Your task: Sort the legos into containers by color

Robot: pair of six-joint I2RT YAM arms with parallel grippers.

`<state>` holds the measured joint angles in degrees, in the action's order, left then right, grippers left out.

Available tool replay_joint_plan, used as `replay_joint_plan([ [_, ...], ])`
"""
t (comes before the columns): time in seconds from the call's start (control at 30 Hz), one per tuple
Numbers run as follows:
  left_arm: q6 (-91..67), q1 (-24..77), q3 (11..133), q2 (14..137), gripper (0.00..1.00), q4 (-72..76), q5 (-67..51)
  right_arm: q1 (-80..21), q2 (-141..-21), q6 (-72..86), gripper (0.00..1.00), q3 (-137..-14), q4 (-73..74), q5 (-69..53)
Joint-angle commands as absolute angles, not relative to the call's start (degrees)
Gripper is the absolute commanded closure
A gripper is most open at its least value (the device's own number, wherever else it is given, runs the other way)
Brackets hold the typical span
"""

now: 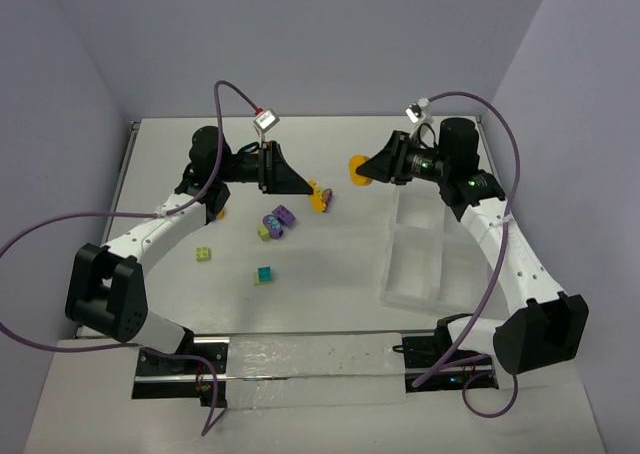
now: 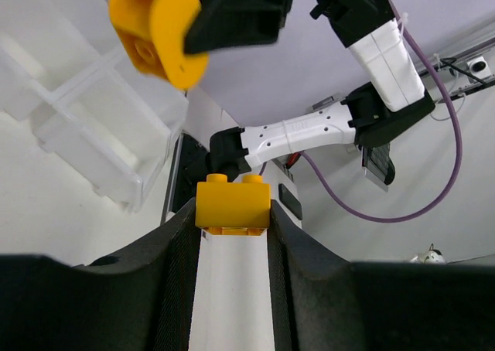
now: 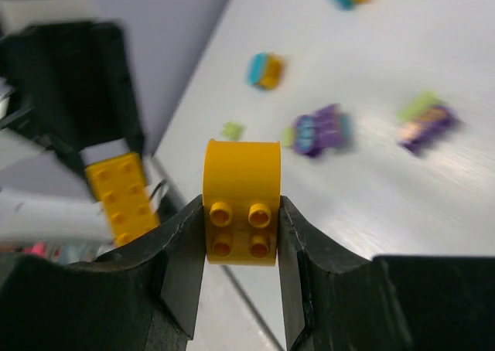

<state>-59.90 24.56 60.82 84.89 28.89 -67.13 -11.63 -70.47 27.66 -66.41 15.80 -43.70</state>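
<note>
Legos [image 3: 317, 131]: glossy studded plastic, loose ones blurred.
Left claw [image 2: 232, 216]: clamps square-edged yellow brick [image 2: 232, 202].
Right claw [image 3: 241, 223]: clamps rounded yellow brick [image 3: 241, 177].

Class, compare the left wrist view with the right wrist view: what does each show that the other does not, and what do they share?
Only the left wrist view shows the compartment tray and the right arm's white link. Only the right wrist view shows the loose legos, purple, teal and lime. Both show the same two orange-yellow bricks: the rectangular brick gripped in the left end effector, and the rounded brick gripped in the right end effector.
</note>
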Motion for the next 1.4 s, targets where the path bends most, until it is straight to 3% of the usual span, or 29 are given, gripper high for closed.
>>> replay_joint_plan([
  [0.0,-56.36,24.26,62.34,88.40,1.00,24.68,-65.22,-8.31,-65.78,26.14,1.00,-64.94,23.31,-25.12],
  [0.13,-54.03,24.46,64.65,90.93,1.00,19.21,-62.61,-6.60,-65.59,27.90,1.00,-64.95,27.01,-9.45],
  [0.27,-49.93,25.09,69.39,93.41,1.00,12.10,-59.81,-4.64,-68.05,29.34,1.00,-65.02,30.14,-2.71],
  [0.43,-42.55,28.73,79.85,99.02,1.00,-1.48,-52.50,-1.12,-69.64,33.73,1.00,-64.08,37.09,15.58],
  [0.77,-39.19,37.35,97.53,110.08,1.00,-11.94,-49.49,9.78,-72.13,33.28,0.96,-56.20,32.76,19.05],
  [0.93,-38.04,39.07,101.30,113.01,1.00,-14.47,-48.55,11.07,-76.88,33.22,0.82,-57.70,31.35,16.48],
  [0.97,-38.14,39.11,101.40,113.18,1.00,-14.30,-48.72,11.07,-77.92,33.32,0.67,-58.08,31.34,16.30],
  [1.0,-38.13,39.11,101.57,113.31,1.00,-14.27,-48.75,11.07,-78.79,33.48,0.46,-58.38,31.58,16.40],
  [1.1,-37.26,39.03,102.84,113.91,1.00,-15.83,-48.33,11.07,-80.50,33.84,0.03,-59.41,33.22,18.80],
  [1.23,-37.00,39.11,104.97,115.00,1.00,-17.05,-47.91,10.78,-78.09,34.10,0.00,-59.48,33.36,16.75],
  [1.37,-37.35,39.11,106.70,116.19,1.00,-17.12,-48.34,8.71,-71.13,30.69,0.04,-59.28,32.01,9.60],
])
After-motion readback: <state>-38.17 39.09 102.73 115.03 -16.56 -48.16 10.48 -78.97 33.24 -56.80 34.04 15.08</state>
